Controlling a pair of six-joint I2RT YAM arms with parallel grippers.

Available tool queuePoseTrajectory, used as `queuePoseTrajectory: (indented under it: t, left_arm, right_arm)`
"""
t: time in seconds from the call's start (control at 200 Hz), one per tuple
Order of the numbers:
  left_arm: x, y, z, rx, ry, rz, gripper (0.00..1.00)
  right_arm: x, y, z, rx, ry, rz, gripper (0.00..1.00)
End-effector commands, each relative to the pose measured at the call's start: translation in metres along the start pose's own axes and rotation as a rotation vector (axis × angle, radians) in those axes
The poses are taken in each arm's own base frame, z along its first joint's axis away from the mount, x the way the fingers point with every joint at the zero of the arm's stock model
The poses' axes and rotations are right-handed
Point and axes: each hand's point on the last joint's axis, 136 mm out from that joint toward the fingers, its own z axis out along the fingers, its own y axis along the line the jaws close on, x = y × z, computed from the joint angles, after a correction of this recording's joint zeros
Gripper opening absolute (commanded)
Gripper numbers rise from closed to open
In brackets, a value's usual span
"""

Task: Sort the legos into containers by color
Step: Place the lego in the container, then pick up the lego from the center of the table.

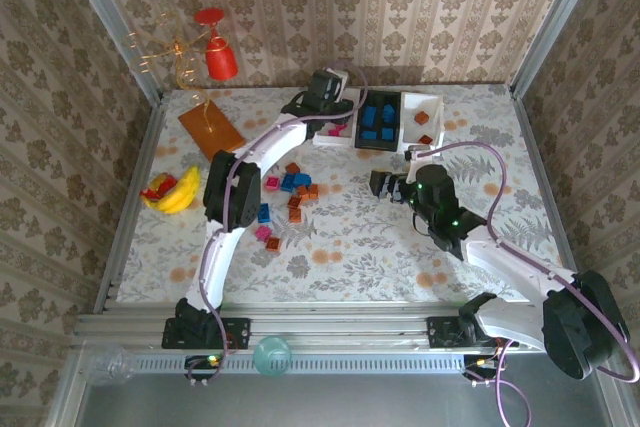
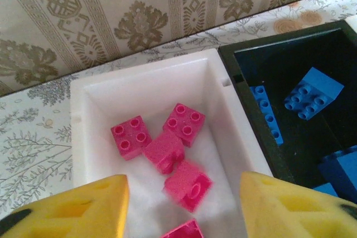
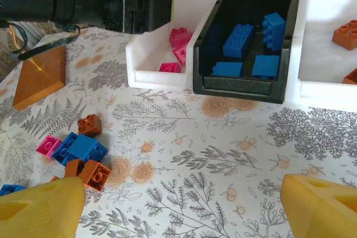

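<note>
My left gripper [image 2: 183, 187] hangs open over the left white tray [image 2: 146, 85], at the back of the table [image 1: 325, 97]. Several pink legos [image 2: 184, 124] lie in this tray; one blurred pink brick [image 2: 188, 185] sits below the gap, free of both fingers. The black tray [image 2: 241, 90] beside it holds blue legos [image 2: 312, 93]. The right white tray [image 3: 323, 48] holds orange bricks [image 3: 346, 33]. My right gripper [image 3: 181, 199] is open over bare table [image 1: 385, 185]. A loose pile of pink, blue and orange legos [image 1: 290, 192] lies left of it.
An orange-brown square board [image 1: 210, 127] lies at the back left, and a yellow banana toy [image 1: 175, 192] rests near the left wall. A red cup on a wire stand [image 1: 220, 57] rises in the back left corner. Patterned walls close the table in.
</note>
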Motion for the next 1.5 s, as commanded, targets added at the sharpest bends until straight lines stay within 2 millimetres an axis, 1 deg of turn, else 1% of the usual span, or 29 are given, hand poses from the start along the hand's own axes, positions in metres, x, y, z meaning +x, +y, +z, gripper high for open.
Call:
queuePoseTrajectory:
  t: [0.0,0.06,0.12,0.165,0.225,0.27,0.335,0.405,0.42,0.425,0.44,0.495,0.505,0.585,0.68,0.75,0.805,0.88,0.955,1.055,1.16,1.26,1.38,1.495]
  left_arm:
    - [-0.025,0.005,-0.036,-0.015,-0.036,0.019,0.6]
    - [-0.026,0.005,-0.05,-0.003,-0.051,0.006,0.62]
    - [-0.022,0.005,-0.066,0.012,-0.06,-0.006,0.63]
    - [-0.015,0.004,-0.079,0.024,-0.062,-0.013,0.64]
    - [0.001,0.006,-0.098,0.038,-0.06,-0.024,0.64]
    - [0.018,0.009,-0.112,0.042,-0.054,-0.03,0.64]
    - [0.048,0.016,-0.133,0.043,-0.025,-0.046,0.65]
    - [0.086,0.032,-0.154,0.022,0.025,-0.101,0.65]
    - [0.094,0.035,-0.159,0.02,0.034,-0.115,0.66]
    - [0.094,0.036,-0.161,0.02,0.032,-0.121,0.66]
    - [0.105,0.039,-0.165,0.018,0.046,-0.136,0.65]
    - [0.132,0.051,-0.18,0.008,0.074,-0.181,0.66]
    - [0.139,0.053,-0.181,0.004,0.088,-0.185,0.66]
    - [0.168,0.067,-0.202,-0.027,0.125,-0.232,0.66]
    - [0.194,0.067,-0.223,-0.034,0.17,-0.258,0.69]
    - [0.217,0.068,-0.24,-0.05,0.2,-0.291,0.7]
    - [0.235,0.071,-0.252,-0.074,0.22,-0.317,0.7]
    - [0.258,0.074,-0.266,-0.1,0.255,-0.356,0.7]
    - [0.273,0.067,-0.271,-0.072,0.301,-0.394,0.7]
    - [0.285,0.054,-0.269,-0.007,0.352,-0.423,0.7]
    - [0.294,0.052,-0.264,-0.006,0.405,-0.401,0.7]
    - [0.297,0.056,-0.258,-0.026,0.419,-0.375,0.68]
    - [0.295,0.054,-0.246,-0.009,0.431,-0.362,0.66]
    - [0.299,0.052,-0.238,-0.005,0.453,-0.358,0.66]
  right_arm:
    - [0.001,-0.006,-0.005,0.03,-0.006,0.011,0.92]
    - [0.002,-0.005,-0.006,0.027,-0.005,0.011,0.92]
    - [0.003,-0.004,-0.007,0.019,-0.004,0.013,0.92]
    - [0.004,-0.001,-0.008,0.007,-0.001,0.012,0.92]
    - [0.006,0.007,-0.008,-0.022,0.005,-0.006,0.92]
    - [0.009,0.015,-0.008,-0.045,0.014,-0.029,0.92]
    - [0.014,0.03,-0.009,-0.088,0.028,-0.072,0.92]
    - [0.021,0.047,-0.009,-0.129,0.05,-0.115,0.92]
    - [0.023,0.05,-0.009,-0.136,0.056,-0.122,0.92]
    - [0.024,0.051,-0.009,-0.138,0.059,-0.124,0.92]
    - [0.024,0.053,-0.01,-0.144,0.065,-0.128,0.92]
    - [0.031,0.063,-0.011,-0.164,0.102,-0.146,0.92]
    - [0.032,0.065,-0.012,-0.166,0.111,-0.15,0.92]
    - [0.04,0.075,-0.018,-0.191,0.173,-0.158,0.92]
    - [0.049,0.088,-0.026,-0.252,0.232,-0.171,0.92]
    - [0.053,0.095,-0.03,-0.289,0.266,-0.198,0.92]
    - [0.056,0.097,-0.03,-0.296,0.274,-0.223,0.92]
    - [0.061,0.096,-0.024,-0.293,0.266,-0.231,0.92]
    - [0.067,0.096,-0.017,-0.294,0.266,-0.222,0.93]
    - [0.079,0.097,-0.01,-0.3,0.292,-0.212,0.93]
    - [0.084,0.096,-0.009,-0.298,0.308,-0.216,0.93]
    - [0.083,0.091,-0.012,-0.282,0.291,-0.217,0.93]
    - [0.081,0.089,-0.014,-0.273,0.279,-0.222,0.93]
    - [0.082,0.087,-0.014,-0.271,0.282,-0.223,0.93]
